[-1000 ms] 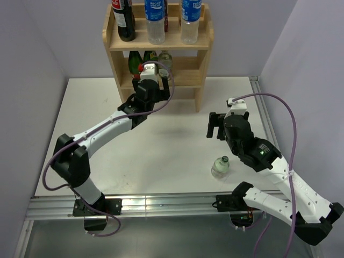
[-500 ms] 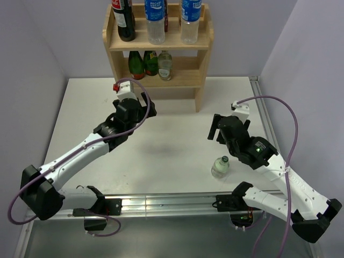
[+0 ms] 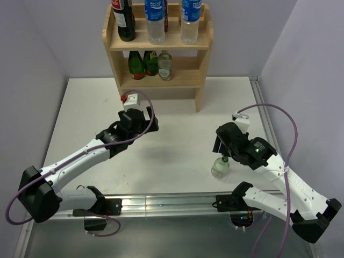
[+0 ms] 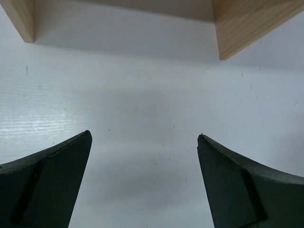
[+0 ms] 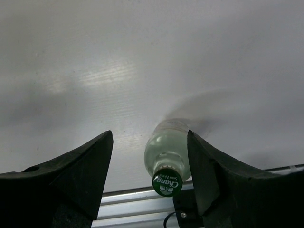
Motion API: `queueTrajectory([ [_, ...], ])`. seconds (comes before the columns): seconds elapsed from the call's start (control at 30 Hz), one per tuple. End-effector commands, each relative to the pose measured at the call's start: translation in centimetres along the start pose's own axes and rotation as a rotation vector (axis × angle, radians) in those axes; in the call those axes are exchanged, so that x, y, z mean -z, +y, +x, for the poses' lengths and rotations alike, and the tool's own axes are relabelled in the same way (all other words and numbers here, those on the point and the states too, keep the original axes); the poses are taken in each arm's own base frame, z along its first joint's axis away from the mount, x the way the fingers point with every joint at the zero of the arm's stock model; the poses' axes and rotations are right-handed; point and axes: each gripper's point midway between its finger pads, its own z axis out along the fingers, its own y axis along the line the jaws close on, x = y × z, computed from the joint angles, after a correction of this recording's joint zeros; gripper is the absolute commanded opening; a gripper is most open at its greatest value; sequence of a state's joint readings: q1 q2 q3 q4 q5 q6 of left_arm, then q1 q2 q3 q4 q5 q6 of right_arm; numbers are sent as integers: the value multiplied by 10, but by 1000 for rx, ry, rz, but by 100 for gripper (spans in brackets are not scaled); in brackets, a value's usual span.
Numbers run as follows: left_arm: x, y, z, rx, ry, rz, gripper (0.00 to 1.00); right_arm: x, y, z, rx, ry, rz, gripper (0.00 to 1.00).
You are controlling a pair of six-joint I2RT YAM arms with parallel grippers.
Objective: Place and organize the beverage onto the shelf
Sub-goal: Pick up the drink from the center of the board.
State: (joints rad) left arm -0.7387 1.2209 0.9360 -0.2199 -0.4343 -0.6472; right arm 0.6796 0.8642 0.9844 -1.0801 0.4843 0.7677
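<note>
Right jaws straddle the bottle (image 5: 167, 152) at the front edge of the worktop (image 3: 172, 145)
Jaws part open either side of its neck, holding nothing; centre them, grip below the cap, keep it upright. Left jaws wide, empty, facing the shelf (image 3: 200, 94).

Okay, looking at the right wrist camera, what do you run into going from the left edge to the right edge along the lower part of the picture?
dark finger → clear bottle with a green cap, standing on the white table → second dark finger
</note>
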Motion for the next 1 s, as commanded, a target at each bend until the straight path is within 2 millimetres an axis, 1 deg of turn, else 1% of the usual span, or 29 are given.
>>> queueTrajectory([
  [0.0,5,-13,6,-22,21,56,99,3,-10,20,-12,71,8,70],
  [0.07,6,-17,11,-28,31,67,100,2,-9,29,6,115,7,70],
  [0.1,7,-21,15,-36,39,76,100,0,-12,36,23,141,23,69],
  [0.2,9,-26,22,-53,50,87,100,-2,-17,45,38,174,50,65],
  [0.33,10,-28,29,-69,65,96,100,-2,-17,46,35,171,45,54],
  [0.47,10,-30,36,-79,77,98,99,0,-18,48,44,185,53,47],
  [0.6,9,-28,43,-89,85,92,100,2,-20,53,57,204,70,47],
  [0.77,5,-31,48,-93,96,98,100,6,-19,52,62,200,62,48],
  [0.8,5,-32,48,-93,95,100,100,7,-19,52,69,202,64,46],
  [0.9,4,-34,50,-97,98,108,100,8,-17,53,73,208,53,31],
  [0.93,4,-37,50,-98,97,120,100,9,-14,52,73,209,43,19],
  [0.97,5,-40,50,-99,97,134,100,9,-12,52,74,213,35,15],
])
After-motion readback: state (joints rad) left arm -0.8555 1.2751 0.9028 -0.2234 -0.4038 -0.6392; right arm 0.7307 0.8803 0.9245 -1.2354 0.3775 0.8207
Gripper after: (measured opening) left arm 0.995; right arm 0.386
